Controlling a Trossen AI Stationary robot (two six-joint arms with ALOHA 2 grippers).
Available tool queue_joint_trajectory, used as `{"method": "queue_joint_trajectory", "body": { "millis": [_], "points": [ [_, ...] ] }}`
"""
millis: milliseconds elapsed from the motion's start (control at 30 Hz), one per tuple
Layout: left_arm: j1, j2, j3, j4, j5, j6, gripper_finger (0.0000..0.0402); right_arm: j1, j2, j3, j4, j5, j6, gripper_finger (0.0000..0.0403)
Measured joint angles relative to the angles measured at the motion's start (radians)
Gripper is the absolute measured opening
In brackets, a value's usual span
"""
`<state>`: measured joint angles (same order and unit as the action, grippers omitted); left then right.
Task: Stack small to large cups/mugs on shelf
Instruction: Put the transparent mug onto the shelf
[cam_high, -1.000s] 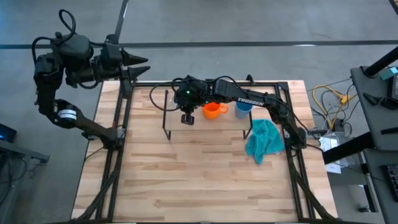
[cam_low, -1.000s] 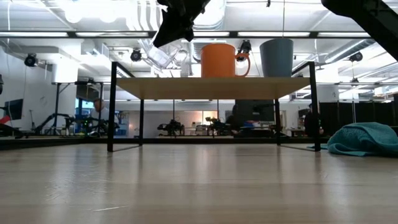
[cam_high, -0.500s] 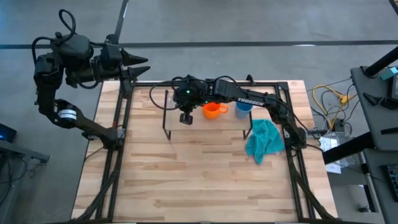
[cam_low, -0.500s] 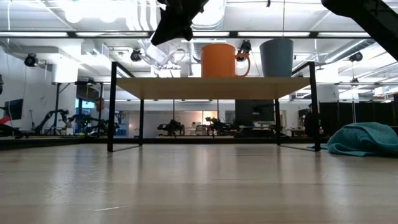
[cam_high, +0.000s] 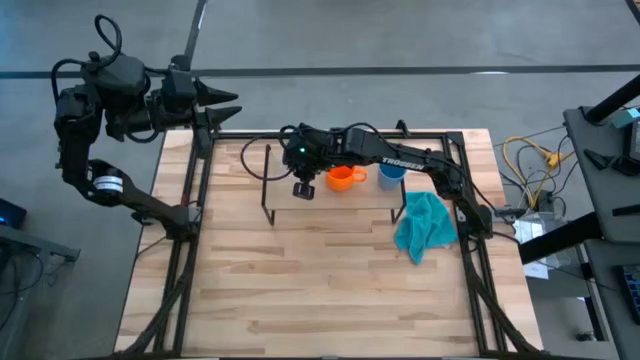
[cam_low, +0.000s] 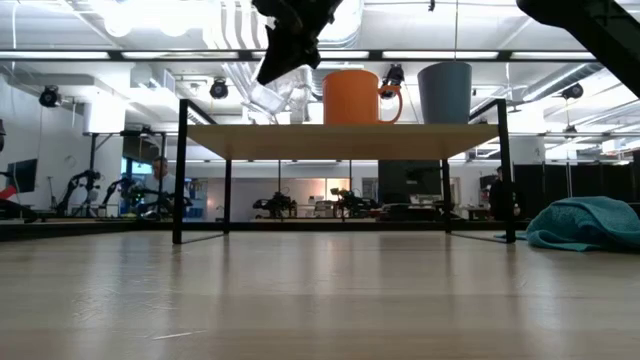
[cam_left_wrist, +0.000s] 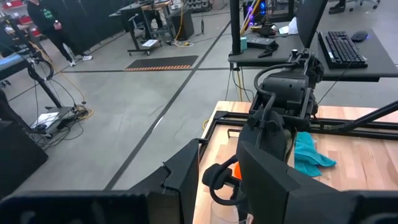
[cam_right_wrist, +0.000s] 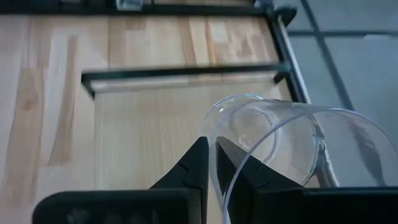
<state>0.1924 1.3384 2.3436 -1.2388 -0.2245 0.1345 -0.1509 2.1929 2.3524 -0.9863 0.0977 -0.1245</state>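
clear glass: tilted, above shelf left end, rim pinched by right gripper | orange mug, light blue cup: upright on shelf | left gripper: part open, off table's far-left corner

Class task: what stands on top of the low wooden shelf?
On the shelf stand an orange mug and a light blue cup. The right gripper holds the clear glass tilted above it; contact can't be judged.
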Motion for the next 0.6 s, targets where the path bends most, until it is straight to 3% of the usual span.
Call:
{"method": "queue_joint_trajectory", "body": {
  "millis": [267,600],
  "points": [
    [0.000,-0.002,0.000,0.001,0.000,-0.018,0.0101,-0.011,0.000,0.000,-0.183,-0.026,0.001,0.0029],
    [0.000,-0.002,0.000,0.039,0.000,-0.024,0.0101,-0.018,0.000,0.000,-0.172,-0.021,-0.021,0.0029]
  ]
}}
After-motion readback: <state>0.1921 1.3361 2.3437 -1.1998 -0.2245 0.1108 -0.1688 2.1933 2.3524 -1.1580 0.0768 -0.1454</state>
